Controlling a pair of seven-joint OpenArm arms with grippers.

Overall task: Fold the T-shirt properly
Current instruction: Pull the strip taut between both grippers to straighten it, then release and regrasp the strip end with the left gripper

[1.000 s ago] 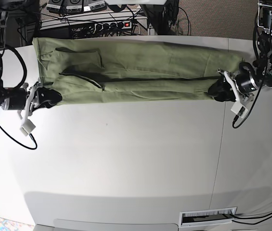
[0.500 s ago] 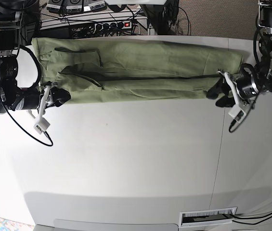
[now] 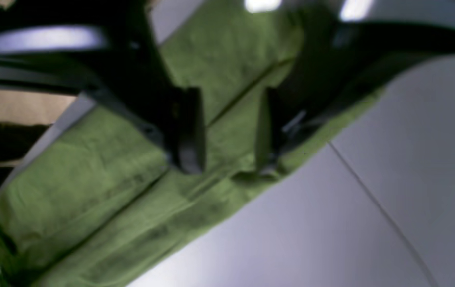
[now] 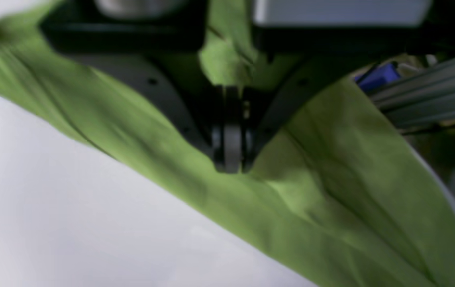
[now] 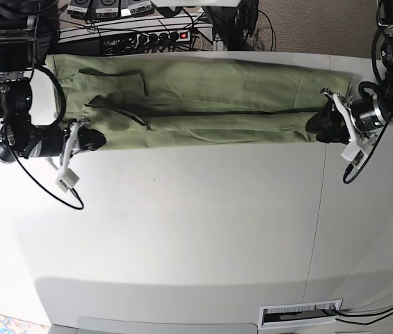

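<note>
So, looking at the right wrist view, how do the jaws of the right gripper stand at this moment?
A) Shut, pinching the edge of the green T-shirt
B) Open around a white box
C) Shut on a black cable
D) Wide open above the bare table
A: in the right wrist view the right gripper has its jaws pressed together with no gap, and a fold of the T-shirt bunches up where they meet.

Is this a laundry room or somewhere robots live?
Probably a robot lab. A green T-shirt lies on a white table between two robot arms, and a power strip with tangled cables sits behind it.
</note>
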